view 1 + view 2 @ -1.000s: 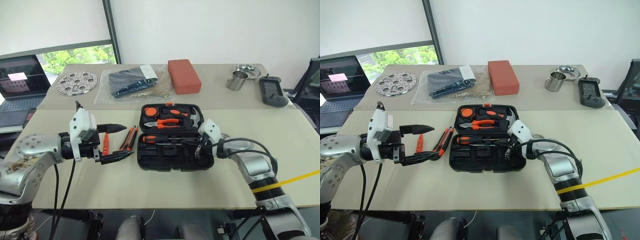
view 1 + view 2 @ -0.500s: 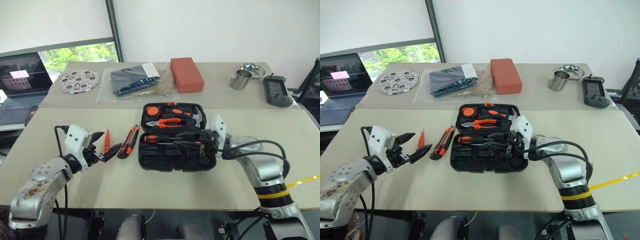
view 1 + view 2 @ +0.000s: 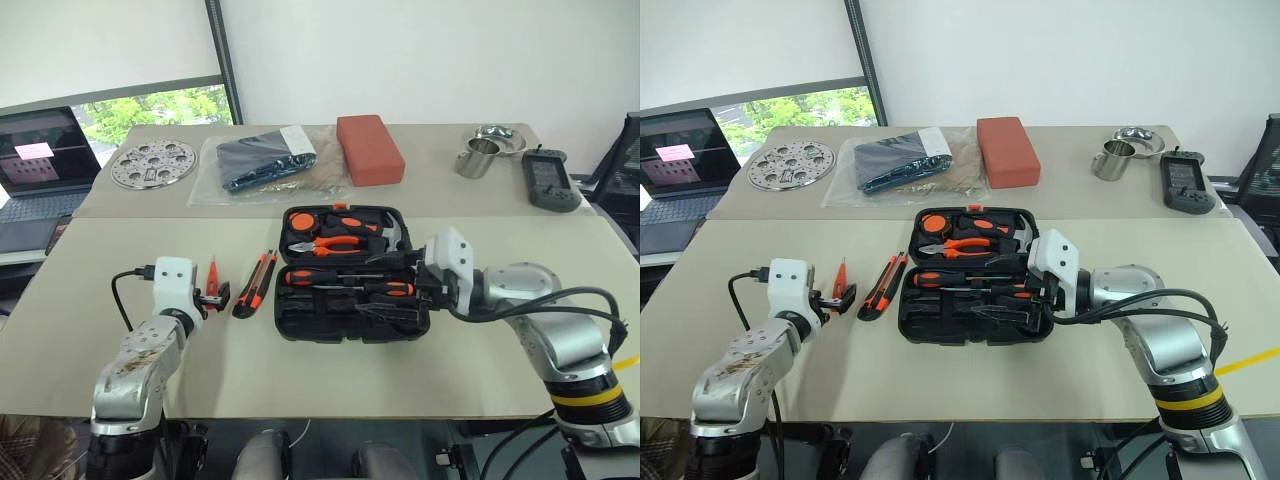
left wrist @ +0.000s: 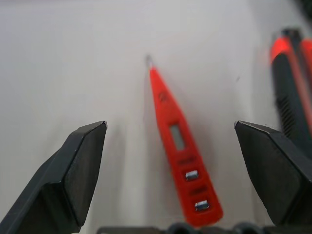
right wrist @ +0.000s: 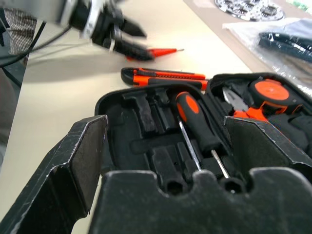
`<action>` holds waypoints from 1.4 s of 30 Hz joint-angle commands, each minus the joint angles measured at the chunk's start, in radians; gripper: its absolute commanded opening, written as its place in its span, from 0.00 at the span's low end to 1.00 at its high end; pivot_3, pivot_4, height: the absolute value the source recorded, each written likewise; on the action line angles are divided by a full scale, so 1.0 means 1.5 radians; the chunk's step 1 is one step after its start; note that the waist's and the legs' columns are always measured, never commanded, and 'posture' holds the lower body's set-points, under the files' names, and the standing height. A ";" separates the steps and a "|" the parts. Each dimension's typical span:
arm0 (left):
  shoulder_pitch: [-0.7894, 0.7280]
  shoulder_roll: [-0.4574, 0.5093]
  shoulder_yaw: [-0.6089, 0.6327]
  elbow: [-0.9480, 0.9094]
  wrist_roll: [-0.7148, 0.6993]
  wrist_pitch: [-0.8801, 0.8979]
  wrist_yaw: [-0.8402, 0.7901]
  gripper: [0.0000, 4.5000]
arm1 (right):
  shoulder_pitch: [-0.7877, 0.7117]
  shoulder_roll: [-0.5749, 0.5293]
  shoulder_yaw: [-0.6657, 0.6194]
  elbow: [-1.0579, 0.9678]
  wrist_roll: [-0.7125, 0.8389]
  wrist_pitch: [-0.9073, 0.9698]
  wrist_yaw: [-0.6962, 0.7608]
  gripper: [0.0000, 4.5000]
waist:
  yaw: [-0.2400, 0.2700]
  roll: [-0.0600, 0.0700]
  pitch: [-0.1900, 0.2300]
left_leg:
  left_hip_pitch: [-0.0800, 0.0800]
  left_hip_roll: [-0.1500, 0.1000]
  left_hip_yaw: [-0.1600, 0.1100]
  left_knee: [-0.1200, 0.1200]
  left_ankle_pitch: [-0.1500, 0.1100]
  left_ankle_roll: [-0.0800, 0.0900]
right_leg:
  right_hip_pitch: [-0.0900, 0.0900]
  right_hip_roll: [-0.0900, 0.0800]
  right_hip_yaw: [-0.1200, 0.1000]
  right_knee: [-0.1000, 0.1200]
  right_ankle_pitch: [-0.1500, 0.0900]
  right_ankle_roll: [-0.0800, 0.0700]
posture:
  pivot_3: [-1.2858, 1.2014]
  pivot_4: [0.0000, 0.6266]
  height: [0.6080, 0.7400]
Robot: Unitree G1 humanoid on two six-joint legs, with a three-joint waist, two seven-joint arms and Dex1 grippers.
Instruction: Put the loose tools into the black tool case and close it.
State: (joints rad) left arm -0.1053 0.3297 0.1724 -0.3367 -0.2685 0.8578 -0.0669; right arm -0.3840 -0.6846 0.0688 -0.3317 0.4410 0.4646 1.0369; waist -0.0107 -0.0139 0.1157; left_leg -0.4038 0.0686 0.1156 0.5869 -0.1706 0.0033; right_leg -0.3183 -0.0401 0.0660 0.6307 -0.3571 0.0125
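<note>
Left gripper (image 4: 170, 214) has dropped to the table, jaws wide around the tester screwdriver (image 4: 178, 141), just left of the utility knife. Right gripper (image 5: 165, 146) has just released a screwdriver (image 3: 345, 286) into the black tool case (image 3: 350, 325), mid-table; the tester looks next.

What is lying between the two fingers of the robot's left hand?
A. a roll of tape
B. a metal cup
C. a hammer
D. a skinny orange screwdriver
D: the slim orange tester screwdriver lies on the table between the open fingers of the left end effector.
</note>
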 commanded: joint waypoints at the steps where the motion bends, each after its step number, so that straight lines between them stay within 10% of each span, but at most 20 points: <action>1: -0.009 -0.016 -0.007 0.009 0.015 0.022 0.018 1.00 | -0.015 -0.003 -0.025 -0.019 0.020 0.006 -0.008 0.99 | 0.001 0.000 0.000 | 0.000 0.000 0.000 0.000 0.000 0.000 | 0.000 0.000 0.000 0.000 0.000 0.000 | 0.52 0.24 1.00; 6: -0.015 -0.046 0.003 0.013 0.000 0.052 0.020 0.83 | -0.016 -0.007 -0.026 -0.016 0.017 0.004 -0.016 1.00 | 0.004 0.001 0.000 | 0.001 0.000 0.000 0.001 0.000 0.000 | 0.001 0.000 0.000 0.000 0.000 0.000 | 0.52 0.24 1.00; 15: -0.012 -0.062 0.030 -0.001 0.010 0.067 0.038 0.11 | -0.025 0.001 -0.023 -0.005 0.018 0.001 -0.024 1.00 | 0.006 0.001 -0.001 | 0.001 -0.001 0.000 0.001 0.000 0.000 | 0.001 0.000 0.000 0.000 0.000 0.000 | 0.52 0.24 1.00; 22: -0.017 -0.023 0.049 -0.011 0.006 -0.046 -0.024 0.11 | -0.019 0.010 -0.039 0.003 0.035 0.004 -0.031 1.00 | 0.006 0.001 0.000 | 0.000 0.000 0.000 0.001 0.000 -0.001 | 0.001 0.000 0.000 0.000 0.000 0.000 | 0.52 0.24 1.00; 31: -0.117 0.210 -0.061 0.074 -0.015 -0.346 -0.447 0.11 | 0.017 0.006 -0.080 0.016 0.058 -0.003 -0.024 1.00 | 0.010 0.001 0.000 | 0.000 -0.001 0.001 -0.001 0.000 -0.001 | 0.000 -0.001 -0.001 -0.001 0.000 0.000 | 0.52 0.24 1.00; 42: -0.299 0.230 -0.231 0.288 0.048 -0.533 -0.729 0.11 | 0.114 -0.041 -0.148 -0.004 0.071 -0.009 -0.008 1.00 | 0.012 0.001 0.000 | -0.001 0.000 0.002 0.000 0.000 0.001 | -0.001 0.001 0.000 -0.001 0.000 0.000 | 0.52 0.24 1.00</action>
State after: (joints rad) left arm -0.5182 0.6741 -0.1562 0.0662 -0.2230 0.1051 -1.1227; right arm -0.2194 -0.7346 -0.1126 -0.3014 0.5299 0.4717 1.0155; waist 0.0067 -0.0124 0.1156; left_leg -0.4053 0.0682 0.1187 0.5879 -0.1712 0.0044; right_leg -0.3191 -0.0382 0.0655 0.6294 -0.3568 0.0128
